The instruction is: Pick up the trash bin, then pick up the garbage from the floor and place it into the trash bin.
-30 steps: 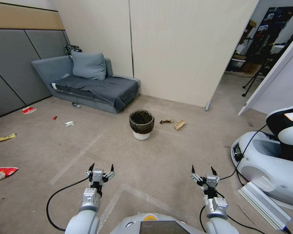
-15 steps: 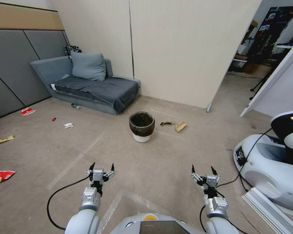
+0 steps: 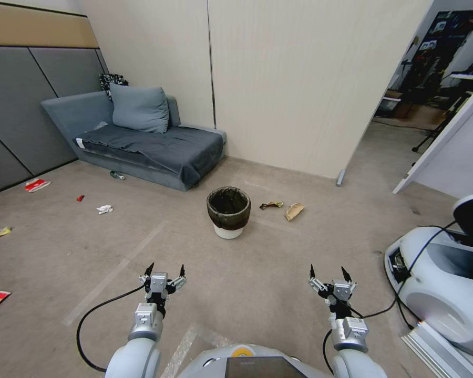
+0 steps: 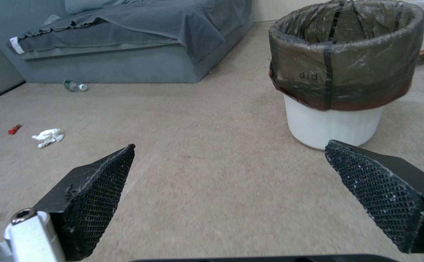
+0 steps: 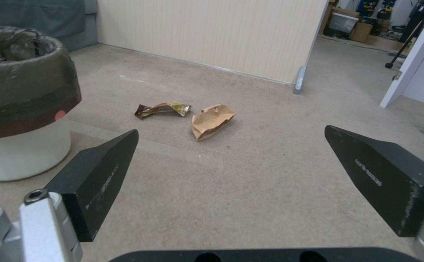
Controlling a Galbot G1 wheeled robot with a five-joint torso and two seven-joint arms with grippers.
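Carpeted floor lies under the left gripper (image 3: 165, 271) and right gripper (image 3: 328, 273), both spread wide, holding nothing.

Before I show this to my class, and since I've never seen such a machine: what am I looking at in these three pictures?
A wheeled robot with two arms. One picture looks down from its head; the other two come from cameras on each wrist. The left claw and right claw are both open, holding nothing, above the carpet. Ahead stands the trash bin, white with a dark bag. Beside it lie a crumpled wrapper and brown paper. Near the sofa lie a tissue and a small bottle.
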